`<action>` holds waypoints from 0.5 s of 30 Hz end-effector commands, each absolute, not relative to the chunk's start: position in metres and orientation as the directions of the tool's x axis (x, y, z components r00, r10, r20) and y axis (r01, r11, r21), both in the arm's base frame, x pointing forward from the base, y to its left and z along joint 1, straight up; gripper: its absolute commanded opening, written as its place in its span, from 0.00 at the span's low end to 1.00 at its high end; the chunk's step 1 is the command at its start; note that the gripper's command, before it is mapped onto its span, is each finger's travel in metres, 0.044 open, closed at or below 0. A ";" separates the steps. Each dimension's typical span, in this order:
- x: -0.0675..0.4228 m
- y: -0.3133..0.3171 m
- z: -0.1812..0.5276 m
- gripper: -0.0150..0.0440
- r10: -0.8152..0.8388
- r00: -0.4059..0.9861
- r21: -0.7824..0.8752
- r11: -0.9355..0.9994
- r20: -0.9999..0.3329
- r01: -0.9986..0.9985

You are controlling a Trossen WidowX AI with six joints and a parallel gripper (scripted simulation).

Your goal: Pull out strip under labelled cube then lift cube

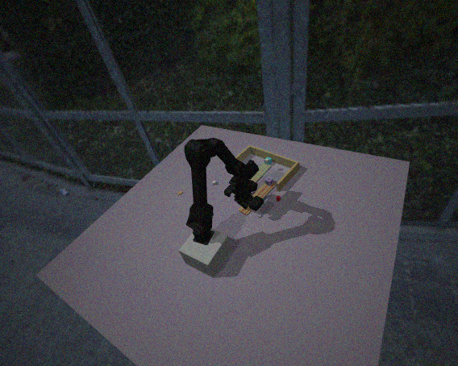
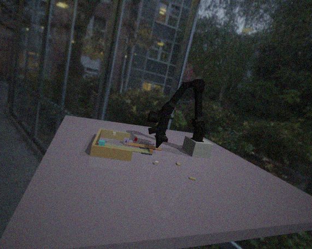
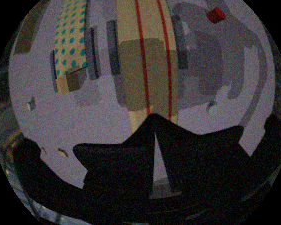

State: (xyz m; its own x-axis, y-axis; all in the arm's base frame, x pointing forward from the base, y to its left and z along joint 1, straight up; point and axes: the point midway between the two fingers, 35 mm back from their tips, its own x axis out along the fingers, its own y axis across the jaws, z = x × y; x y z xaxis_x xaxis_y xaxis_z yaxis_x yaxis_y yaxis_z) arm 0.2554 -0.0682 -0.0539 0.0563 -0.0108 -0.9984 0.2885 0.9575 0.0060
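Arm (image 1: 197, 181) bent over, tool (image 2: 158, 143) closed, tips on red-striped strip (image 3: 148, 62)

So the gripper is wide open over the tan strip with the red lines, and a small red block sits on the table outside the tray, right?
Not quite: the gripper is shut, its fingers pressed together, as the wrist view shows. It is over the tan strip with the red lines, and the small red block does sit on the table outside the tray.
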 end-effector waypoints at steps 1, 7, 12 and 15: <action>0.240 -0.064 -0.059 0.25 -0.004 0.025 0.004 0.955 -1.000 0.295; 0.233 -0.062 -0.059 0.25 -0.004 0.025 0.004 0.955 -1.000 0.295; 0.226 -0.060 -0.059 0.25 -0.004 0.024 0.004 0.955 -1.000 0.295; 0.223 -0.059 -0.060 0.25 -0.004 0.024 0.004 0.955 -1.000 0.295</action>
